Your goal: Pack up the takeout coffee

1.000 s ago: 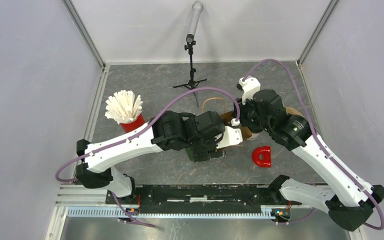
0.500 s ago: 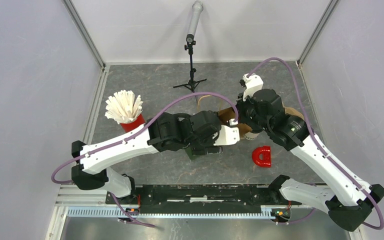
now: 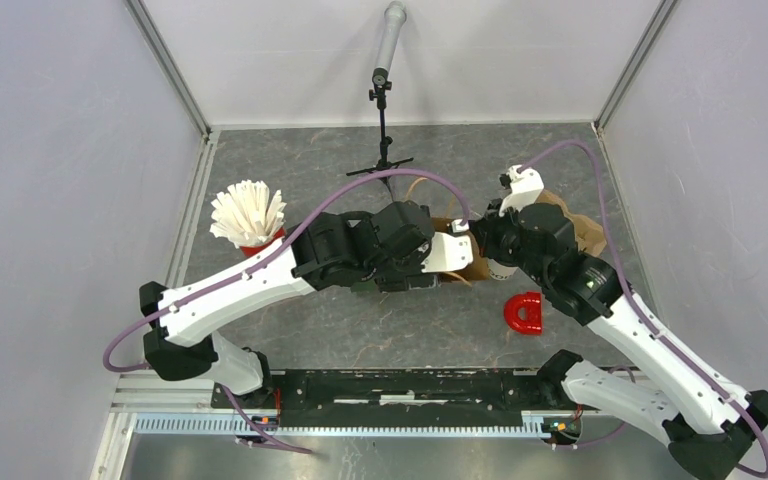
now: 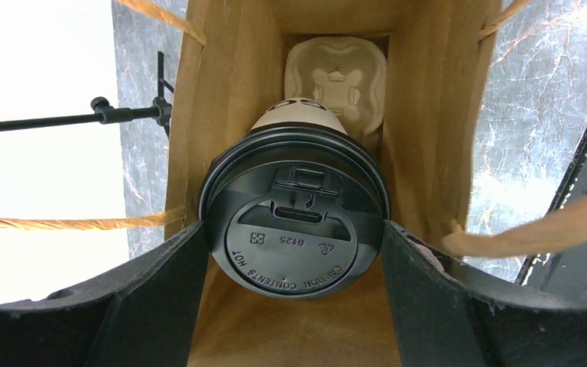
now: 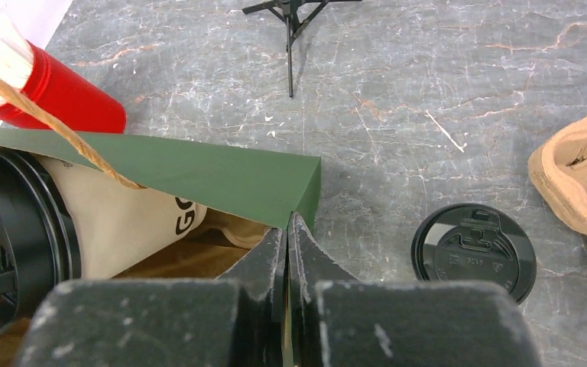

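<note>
Inside green bag [image 5: 199, 172], takeout coffee [image 4: 294, 200] clamped in left end effector [image 4: 292, 241] (right end effector [image 5: 287, 229] pinching bag).

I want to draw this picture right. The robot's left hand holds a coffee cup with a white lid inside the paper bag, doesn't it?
Almost. The lid is black, not white; the left wrist view shows it clearly. The rest is right: the left gripper holds the coffee cup inside the paper bag.
</note>
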Controlling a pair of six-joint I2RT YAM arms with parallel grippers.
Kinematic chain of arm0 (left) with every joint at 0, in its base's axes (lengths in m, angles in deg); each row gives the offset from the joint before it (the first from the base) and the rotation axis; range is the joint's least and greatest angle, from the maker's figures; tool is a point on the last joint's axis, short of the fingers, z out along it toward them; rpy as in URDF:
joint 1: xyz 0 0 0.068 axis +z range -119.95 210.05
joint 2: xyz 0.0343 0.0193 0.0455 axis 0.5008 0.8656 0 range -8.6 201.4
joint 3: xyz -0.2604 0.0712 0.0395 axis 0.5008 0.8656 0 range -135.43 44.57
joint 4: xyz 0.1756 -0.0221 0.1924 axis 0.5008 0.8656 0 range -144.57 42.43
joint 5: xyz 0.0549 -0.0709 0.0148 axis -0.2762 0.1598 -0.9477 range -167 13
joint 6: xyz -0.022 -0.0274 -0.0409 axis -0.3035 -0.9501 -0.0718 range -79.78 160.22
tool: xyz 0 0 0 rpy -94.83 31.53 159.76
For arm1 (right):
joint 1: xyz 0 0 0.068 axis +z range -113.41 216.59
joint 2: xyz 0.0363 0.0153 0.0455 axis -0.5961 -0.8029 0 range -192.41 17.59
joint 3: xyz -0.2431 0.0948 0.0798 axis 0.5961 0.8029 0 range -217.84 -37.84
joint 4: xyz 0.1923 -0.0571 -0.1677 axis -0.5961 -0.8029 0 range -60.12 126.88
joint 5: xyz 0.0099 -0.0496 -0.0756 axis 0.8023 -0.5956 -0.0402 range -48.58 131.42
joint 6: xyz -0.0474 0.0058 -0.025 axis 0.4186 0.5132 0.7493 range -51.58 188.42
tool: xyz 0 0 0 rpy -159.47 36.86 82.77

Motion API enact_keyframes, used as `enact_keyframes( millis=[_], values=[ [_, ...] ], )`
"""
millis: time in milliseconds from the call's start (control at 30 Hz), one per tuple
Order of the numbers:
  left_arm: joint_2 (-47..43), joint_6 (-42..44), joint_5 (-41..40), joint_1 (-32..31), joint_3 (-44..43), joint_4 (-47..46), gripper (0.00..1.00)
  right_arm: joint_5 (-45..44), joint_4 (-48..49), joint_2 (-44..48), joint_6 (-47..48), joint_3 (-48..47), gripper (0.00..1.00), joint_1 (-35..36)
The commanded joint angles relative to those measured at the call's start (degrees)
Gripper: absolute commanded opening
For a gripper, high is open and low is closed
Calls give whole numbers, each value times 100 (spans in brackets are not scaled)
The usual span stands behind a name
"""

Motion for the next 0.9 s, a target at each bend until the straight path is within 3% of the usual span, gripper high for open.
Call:
enact_keyframes(
  millis=[0, 200, 533, 700, 867],
  values=[
    [-193, 84, 95, -17, 56, 18, 63, 238, 221, 317, -118, 258, 6, -4],
    [-243, -172, 336, -50, 126, 128, 63, 146, -401, 499, 0, 30, 29, -2],
    [-388, -369, 505, -136, 426, 201, 61, 595, -444, 366, 221, -372, 43, -4],
    [-455, -494, 533, -146, 558, 201, 61, 1050, -519, -159, 980, -1040, 56, -4],
    [-519, -546, 539, -170, 645, 193, 60, 1688, -1134, -1003, 1394, -1919, 57, -16]
  ],
)
